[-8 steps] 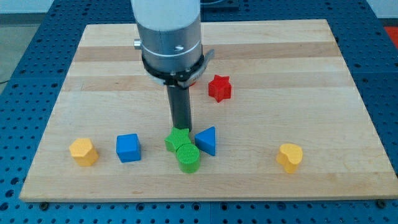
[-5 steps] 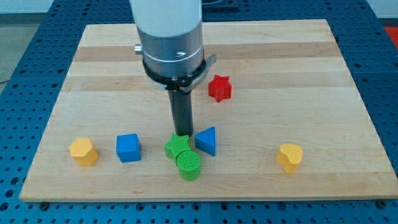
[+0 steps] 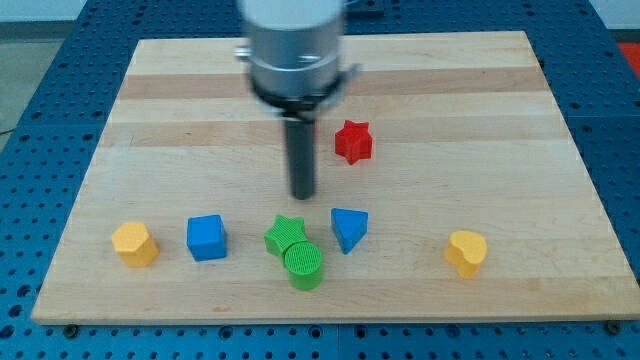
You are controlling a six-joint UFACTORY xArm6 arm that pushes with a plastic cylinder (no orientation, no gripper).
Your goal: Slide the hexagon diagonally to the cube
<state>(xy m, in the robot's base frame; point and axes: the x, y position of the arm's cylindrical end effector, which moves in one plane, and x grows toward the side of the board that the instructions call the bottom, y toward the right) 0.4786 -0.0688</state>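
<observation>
Heads up: you've got no claw here, just my tip (image 3: 302,195) holding nothing and touching no block, and what looks like the yellow hexagon (image 3: 134,243) sits at its 8 o'clock, past the blue cube (image 3: 206,237).

This looks like a robotics lab bench. A pale wooden board made of joined planks (image 3: 500,120) lies on a blue perforated work surface (image 3: 30,90) with a regular grid of holes, the kind used for mounting equipment. A grey cylindrical robot arm body (image 3: 295,45) hangs over the board, and small bright plastic test blocks, such as a red star-shaped block (image 3: 352,141), sit scattered on the wood.
</observation>
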